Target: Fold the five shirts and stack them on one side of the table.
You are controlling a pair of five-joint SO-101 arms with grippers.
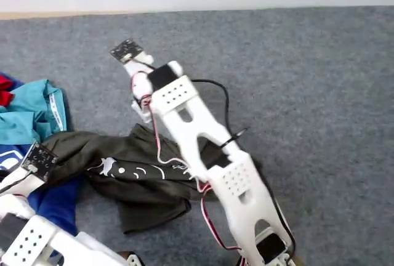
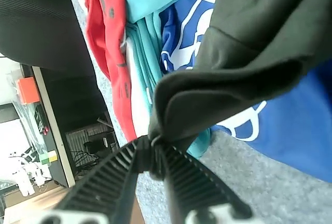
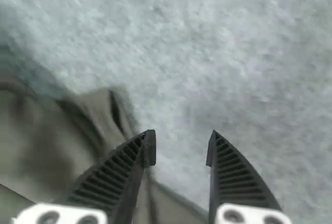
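My left gripper [image 2: 153, 149] is clamped on a fold of the dark shirt [image 2: 249, 42]. My right gripper [image 3: 179, 149] gapes empty, the shirt's edge beside one jaw. It looks limp and light (it will sag), so it is best taken at the hem. The grey felt table [image 3: 233, 37] stretches beyond the right jaws, giving room to spread.

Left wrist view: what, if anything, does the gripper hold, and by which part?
The left gripper pinches the dark olive fabric shirt by a bunched fold of its edge.
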